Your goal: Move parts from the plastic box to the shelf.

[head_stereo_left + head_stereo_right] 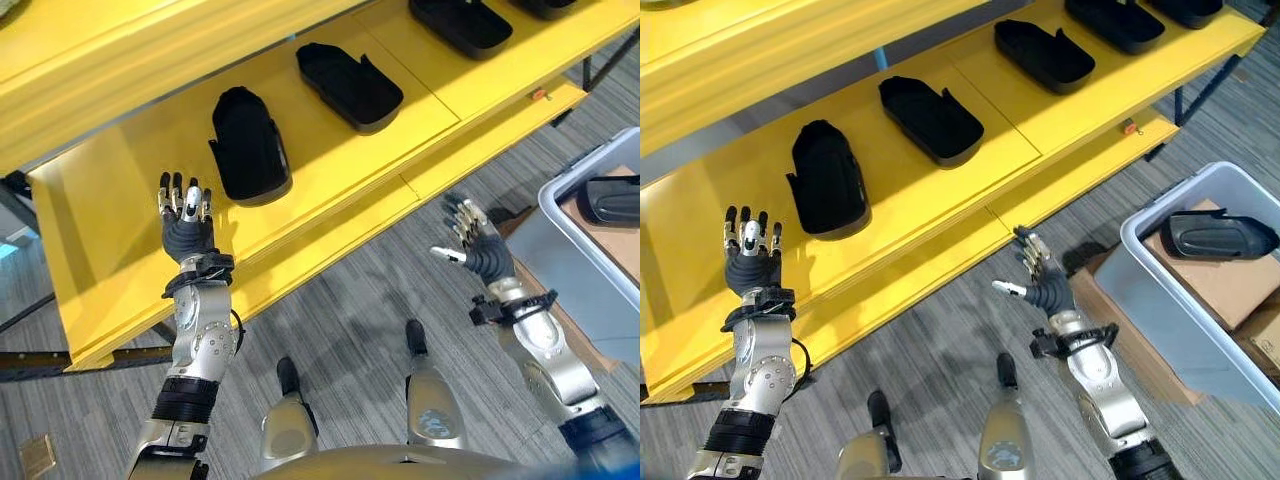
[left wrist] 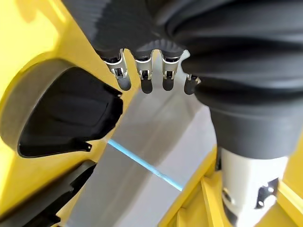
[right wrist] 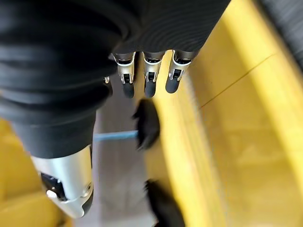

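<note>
Black parts (image 1: pixel 827 180) on yellow shelf (image 1: pixel 940 215)

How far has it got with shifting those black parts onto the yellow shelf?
Several black parts already lie in a row on the yellow shelf; the nearest part lies beside the open left hand. Both hands are empty: the right hand hangs open over the floor. One part remains in the plastic box.

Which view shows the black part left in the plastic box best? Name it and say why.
The right eye view: the black part lies in full sight on cardboard inside the plastic box. The left eye view cuts it off at the frame edge. I cannot make it out in the wrist views.
</note>
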Motion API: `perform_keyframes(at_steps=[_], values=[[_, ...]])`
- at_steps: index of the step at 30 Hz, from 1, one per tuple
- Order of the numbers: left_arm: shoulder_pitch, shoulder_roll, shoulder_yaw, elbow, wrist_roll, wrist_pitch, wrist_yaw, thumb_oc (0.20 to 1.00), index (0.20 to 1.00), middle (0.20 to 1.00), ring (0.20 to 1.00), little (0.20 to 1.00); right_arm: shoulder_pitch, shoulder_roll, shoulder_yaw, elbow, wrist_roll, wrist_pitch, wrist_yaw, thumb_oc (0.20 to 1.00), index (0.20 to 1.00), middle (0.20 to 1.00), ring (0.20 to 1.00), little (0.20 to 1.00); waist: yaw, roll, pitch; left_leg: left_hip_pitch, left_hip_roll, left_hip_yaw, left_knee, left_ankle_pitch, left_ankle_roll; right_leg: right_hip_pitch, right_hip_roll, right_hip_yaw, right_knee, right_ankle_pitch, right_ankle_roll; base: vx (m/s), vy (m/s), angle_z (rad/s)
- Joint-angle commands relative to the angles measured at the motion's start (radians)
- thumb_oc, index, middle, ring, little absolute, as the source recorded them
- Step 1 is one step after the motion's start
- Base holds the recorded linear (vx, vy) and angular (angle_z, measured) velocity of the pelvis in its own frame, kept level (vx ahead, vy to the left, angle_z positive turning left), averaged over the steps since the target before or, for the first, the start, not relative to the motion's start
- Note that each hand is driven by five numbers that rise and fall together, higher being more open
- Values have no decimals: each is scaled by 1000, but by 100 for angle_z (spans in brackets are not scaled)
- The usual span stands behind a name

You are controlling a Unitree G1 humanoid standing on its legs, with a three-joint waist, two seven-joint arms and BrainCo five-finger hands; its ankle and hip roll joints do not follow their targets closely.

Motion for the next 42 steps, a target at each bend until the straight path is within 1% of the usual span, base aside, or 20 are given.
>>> perform_keyframes(at_steps=[1, 2, 4, 6, 8, 16, 20, 22, 23, 28, 37, 42], values=[[-94, 70, 9, 21, 152, -13, -33, 1000, 1000, 1000, 1000, 1000, -26, 55, -2, -55, 50, -79, 15, 1000, 1000, 1000, 1000, 1000, 3, -50, -28, -36, -5, -17, 67, 5, 38, 47, 1, -36, 118, -85, -29, 49, 33, 9], [-82, 56, 5, 29, 134, -12, -42, 1000, 1000, 1000, 1000, 1000, -48, 65, 11, -54, 61, -82, 16, 1000, 1000, 1000, 1000, 1000, 9, -51, -31, -31, -6, -20, 64, 5, 40, 55, -2, -42, 116, -87, -28, 49, 23, 22], [-60, 62, -9, 29, 236, 1, -23, 1000, 1000, 1000, 1000, 1000, -119, 93, 57, -42, 77, -81, 15, 1000, 1000, 1000, 1000, 1000, 29, -61, -42, -21, -13, -29, 54, 3, 46, 78, -10, -59, 108, -91, -28, 57, 22, 22], [-49, 66, -5, 25, 274, 3, -10, 1000, 1000, 1000, 1000, 1000, -145, 102, 74, -37, 80, -81, 17, 1000, 1000, 1000, 1000, 1000, 38, -65, -49, -20, -16, -34, 49, 4, 47, 86, -14, -68, 103, -91, -26, 47, 21, 20], [-44, 61, -13, 35, 296, 9, -1, 1000, 1000, 1000, 1000, 1000, -198, 135, 112, -9, 88, -78, 8, 1000, 1000, 1000, 1000, 1000, 59, -72, -57, -18, -22, -44, 40, 6, 51, 101, -19, -83, 93, -92, -25, 51, 14, 19], [-111, 76, -42, 112, 384, 16, 70, 1000, 1000, 1000, 1000, 1000, -337, 215, 168, 84, 105, -95, -45, 1000, 1000, 1000, 1000, 1000, 88, -81, -44, -36, -32, -62, 38, 12, 56, 103, -26, -104, 92, -95, -27, 3, 11, 6], [-166, 83, -68, 145, 406, 15, 104, 1000, 1000, 1000, 1000, 1000, -394, 230, 173, 127, 100, -103, -75, 1000, 1000, 1000, 1000, 1000, 95, -83, -19, -55, -33, -65, 46, 14, 58, 86, -26, -105, 103, -94, -28, -37, 18, 7], [-167, 83, -68, 145, 406, 15, 105, 1000, 1000, 1000, 1000, 1000, -395, 230, 173, 127, 100, -103, -76, 1000, 1000, 1000, 1000, 1000, 96, -84, -18, -56, -33, -65, 47, 13, 58, 86, -26, -105, 103, -94, -28, -22, 7, 1], [-207, 88, -86, 167, 435, 17, 135, 1000, 1000, 1000, 1000, 1000, -435, 239, 174, 147, 89, -110, -102, 1000, 1000, 1000, 1000, 1000, 98, -85, 2, -71, -33, -67, 58, 14, 59, 70, -26, -105, 112, -93, -29, -57, 21, 1], [-260, 84, -119, 210, 433, 17, 163, 1000, 1000, 1000, 1000, 1000, -496, 253, 187, 189, 65, -118, -144, 1000, 1000, 1000, 1000, 1000, 99, -83, 36, -95, -33, -67, 73, 15, 60, 42, -26, -99, 132, -92, -32, -51, 21, -1], [-303, 78, -150, 240, 438, 20, 181, 1000, 1000, 1000, 1000, 1000, -596, 247, 187, 219, 6, -120, -189, 1000, 1000, 1000, 1000, 1000, 93, -82, 83, -133, -30, -66, 97, 17, 60, -10, -24, -84, 165, -90, -36, -15, 4, 0], [-316, 79, -155, 241, 434, 15, 192, 1000, 1000, 1000, 1000, 1000, -659, 255, 181, 263, 7, -125, -218, 1000, 1000, 1000, 1000, 1000, 95, -79, 96, -155, -28, -67, 108, 17, 60, -36, -25, -81, 178, -89, -38, -20, 1, -2]])
